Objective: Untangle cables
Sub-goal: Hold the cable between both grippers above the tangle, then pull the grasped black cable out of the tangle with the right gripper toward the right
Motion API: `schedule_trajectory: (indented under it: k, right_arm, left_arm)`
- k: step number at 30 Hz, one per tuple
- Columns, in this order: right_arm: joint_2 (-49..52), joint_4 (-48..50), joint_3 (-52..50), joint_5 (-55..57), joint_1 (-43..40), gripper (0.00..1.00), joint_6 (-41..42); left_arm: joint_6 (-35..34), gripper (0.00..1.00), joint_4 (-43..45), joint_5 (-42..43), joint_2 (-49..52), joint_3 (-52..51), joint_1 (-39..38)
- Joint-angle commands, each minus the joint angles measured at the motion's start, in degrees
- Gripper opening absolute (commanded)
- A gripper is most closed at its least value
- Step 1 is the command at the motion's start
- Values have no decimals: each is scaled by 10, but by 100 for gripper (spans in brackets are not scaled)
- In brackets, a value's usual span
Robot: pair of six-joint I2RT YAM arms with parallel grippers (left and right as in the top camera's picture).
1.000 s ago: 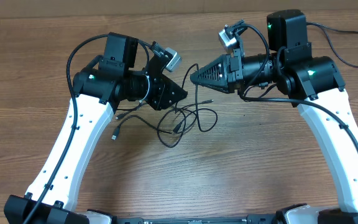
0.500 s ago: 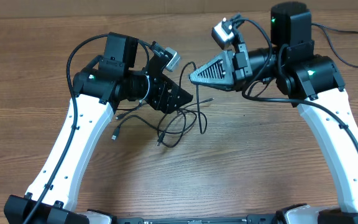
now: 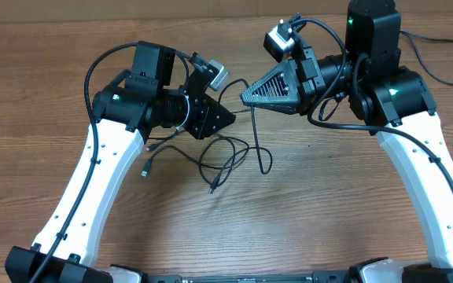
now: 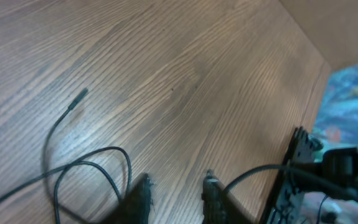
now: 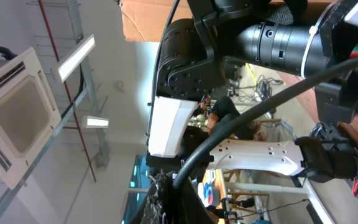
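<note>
The cables (image 3: 230,153) lie as a loose tangle of thin black loops on the wooden worktop (image 3: 329,204), at its middle, just below and between the two end effectors. One plug tip (image 3: 212,189) points toward the near edge at the bottom of the tangle. Another plug (image 3: 144,169) lies off to the left, beside the left arm. One strand climbs from the loops to the right end effector (image 3: 244,97), which is clenched on it and holds it clear of the worktop. In the right wrist view that strand (image 5: 241,121) runs out from the pinched fingers (image 5: 166,199) at the bottom edge.

The left end effector (image 3: 230,119) hangs over the upper left part of the tangle. In its wrist view (image 4: 176,190) the two fingertips stand narrowly parted, released, with bare wood showing between them. A loop (image 4: 92,163) curls just beside the left finger, and a free plug end (image 4: 78,96) lies farther out on the worktop (image 4: 166,62).
</note>
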Motion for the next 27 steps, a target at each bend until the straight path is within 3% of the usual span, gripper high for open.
schedule_trajectory:
  k: [1,10,18,22,24,27]
  right_arm:
    - [-2,5,9,3,2,4,0]
    - [-2,-56,8,163,2,4,-86]
    - [-2,-263,8,575,2,4,-148]
    - [-2,-309,8,655,2,4,-151]
    - [-2,-313,8,659,2,4,-166]
    - [-2,-322,8,672,2,4,-178]
  left_arm:
    - [3,4,-3,-14,2,-3,-4]
    - [-42,4,-20,-58,2,-2,5]
    - [-86,6,-60,-72,2,21,44]
    - [-87,17,-70,-72,2,32,50]
    - [-87,31,-70,-70,2,33,46]
    - [-87,34,-74,-68,2,33,41]
